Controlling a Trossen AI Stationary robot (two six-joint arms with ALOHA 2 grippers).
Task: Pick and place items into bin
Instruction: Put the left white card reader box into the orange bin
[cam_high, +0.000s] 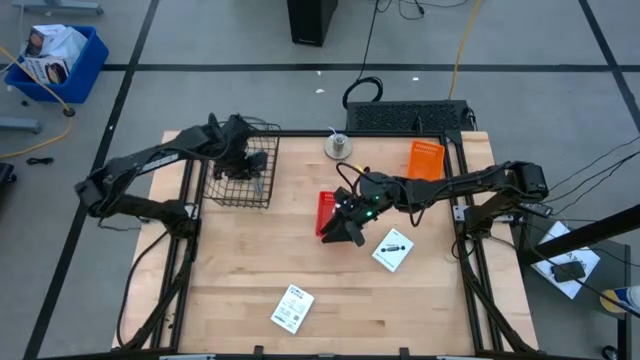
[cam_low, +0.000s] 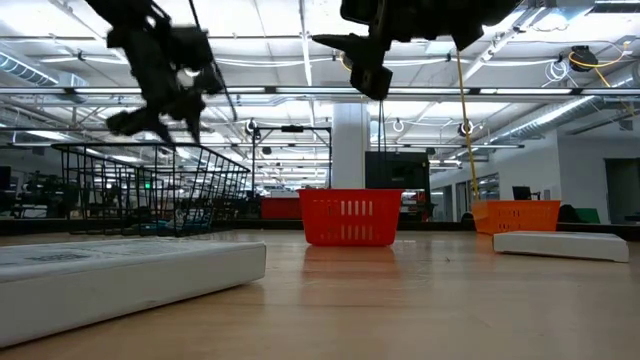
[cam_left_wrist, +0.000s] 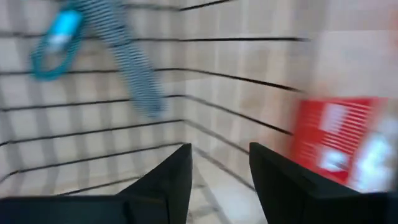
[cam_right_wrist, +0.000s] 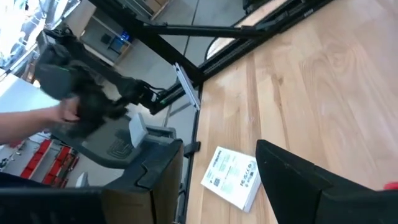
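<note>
My left gripper (cam_high: 243, 158) (cam_left_wrist: 221, 152) hangs open and empty over the black wire basket (cam_high: 243, 178). A grey and teal stick-like tool (cam_left_wrist: 99, 46) lies inside the basket, on its wire floor. My right gripper (cam_high: 347, 230) (cam_right_wrist: 219, 148) is open and empty, raised above the table beside the red bin (cam_high: 326, 210). One flat white packet (cam_high: 392, 249) lies flat on the table close to the right gripper. A second packet (cam_high: 292, 308) (cam_right_wrist: 231, 176) lies nearer the near edge. No white blocks show.
An orange bin (cam_high: 425, 160) and a small round object (cam_high: 338, 146) stand near the table's far edge. The red bin (cam_low: 349, 217) sits mid-table. A person's hand (cam_right_wrist: 31, 118) shows beyond the table's edge. Bare wood lies between the two packets.
</note>
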